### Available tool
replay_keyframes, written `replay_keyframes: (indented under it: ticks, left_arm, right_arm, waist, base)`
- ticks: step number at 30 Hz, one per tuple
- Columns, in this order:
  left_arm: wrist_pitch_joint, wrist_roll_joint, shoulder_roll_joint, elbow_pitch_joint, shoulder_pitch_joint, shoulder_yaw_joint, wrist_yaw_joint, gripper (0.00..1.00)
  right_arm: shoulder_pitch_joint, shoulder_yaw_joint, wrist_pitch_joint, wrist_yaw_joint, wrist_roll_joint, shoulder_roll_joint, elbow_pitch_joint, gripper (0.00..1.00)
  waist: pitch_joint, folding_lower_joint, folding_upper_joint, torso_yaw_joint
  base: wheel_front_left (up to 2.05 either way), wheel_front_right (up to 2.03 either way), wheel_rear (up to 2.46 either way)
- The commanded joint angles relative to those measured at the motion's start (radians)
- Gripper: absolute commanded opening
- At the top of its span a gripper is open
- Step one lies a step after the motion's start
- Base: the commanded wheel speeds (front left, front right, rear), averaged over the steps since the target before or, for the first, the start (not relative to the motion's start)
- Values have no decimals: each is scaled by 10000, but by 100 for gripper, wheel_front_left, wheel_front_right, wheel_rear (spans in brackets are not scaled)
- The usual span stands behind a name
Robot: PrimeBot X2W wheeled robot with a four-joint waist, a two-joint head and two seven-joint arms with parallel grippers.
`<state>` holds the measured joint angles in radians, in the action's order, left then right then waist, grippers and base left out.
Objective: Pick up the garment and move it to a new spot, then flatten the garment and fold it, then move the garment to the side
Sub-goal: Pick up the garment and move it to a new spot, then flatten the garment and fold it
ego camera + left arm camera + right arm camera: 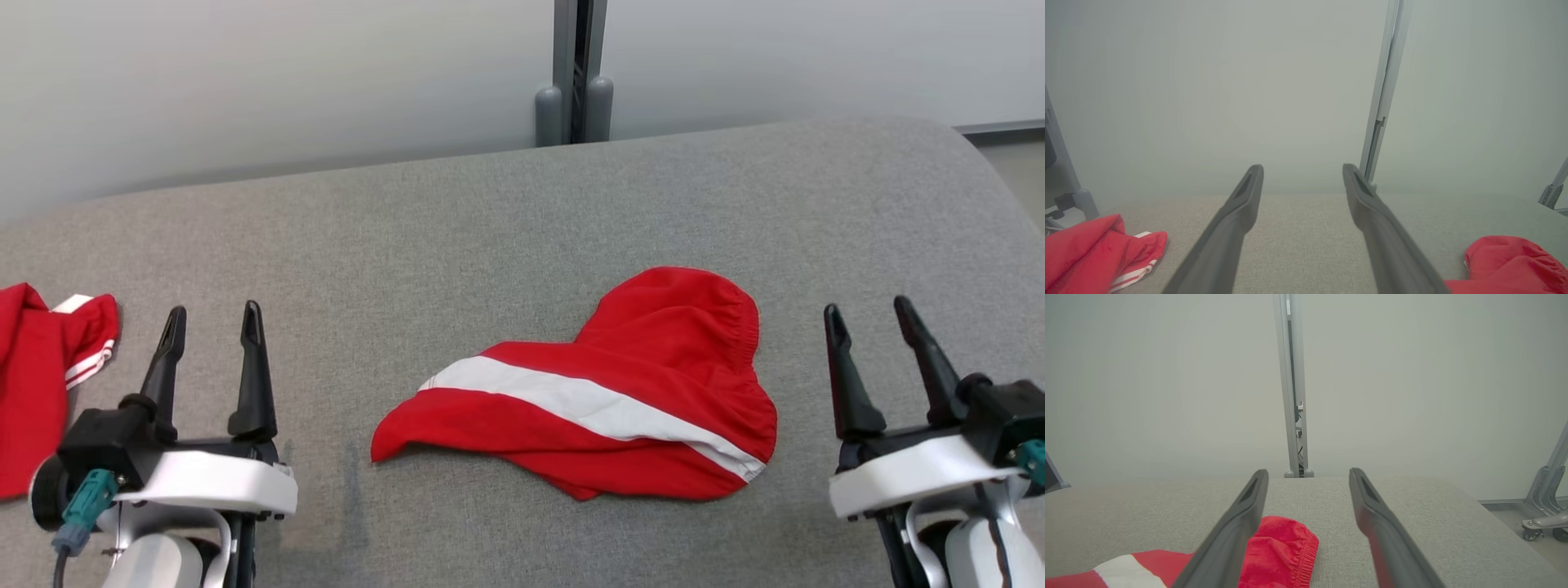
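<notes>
Both arms sit low in the head view, the left gripper [214, 309] at lower left and the right gripper [867, 305] at lower right, each with two long dark fingers pointing up the frame. Both sets of jaws stand wide apart with nothing between them. The right pair leans a little to the left, while the left pair is nearer upright. Behind each black finger mount is a white wrist housing [220, 483]. A teal connector [86, 500] juts from the left wrist's outer side. The wrist views look straight along the parted fingers.
</notes>
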<state>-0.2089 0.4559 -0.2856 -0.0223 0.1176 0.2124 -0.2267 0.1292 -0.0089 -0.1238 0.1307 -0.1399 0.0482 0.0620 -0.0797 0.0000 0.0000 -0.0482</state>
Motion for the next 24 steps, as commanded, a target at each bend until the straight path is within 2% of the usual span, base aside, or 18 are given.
replay_keyframes:
  ticks: [1,11,24]
  left_arm:
    - [145,-123,-90,49,-242,66,-77,100]
    - [981,-213,-361,216,-890,363,-321,100]
    - [1214,-149,-554,309,-494,444,-200,100]
  right_arm:
    - [-220,49,-10,1,21,46,-49,100]
    - [-930,124,149,1,-188,46,-152,100]
    - [-889,74,232,1,-291,45,-302,100]
  waist:
    - [159,0,0,-27]
    - [499,0,0,-91]
    - [343,0,0,-68]
  base:
    - [0,0,0]
    - [0,0,0]
    - [0,0,0]
